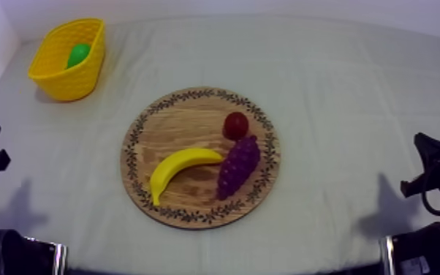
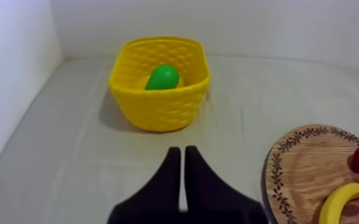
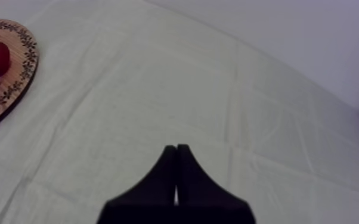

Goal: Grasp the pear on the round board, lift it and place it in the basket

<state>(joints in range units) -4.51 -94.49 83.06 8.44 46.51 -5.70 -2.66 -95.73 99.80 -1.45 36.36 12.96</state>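
Matte black all over. Left jaws: smooth fingers, broad-rooted, tapering to points. Right jaws: fingers just alike. Silver ring on left arm, another on right arm.

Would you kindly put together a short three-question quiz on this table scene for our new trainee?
1. True or false: the pear lies inside the yellow basket.
2. How many toy fruits lie on the wooden board? A: two. B: three. C: four.
3. Fill in the gap: the left hand holds nothing and is ___ (open or shut).

Key
1. True.
2. B: the banana, the bunch of grapes and the small red fruit.
3. Shut.
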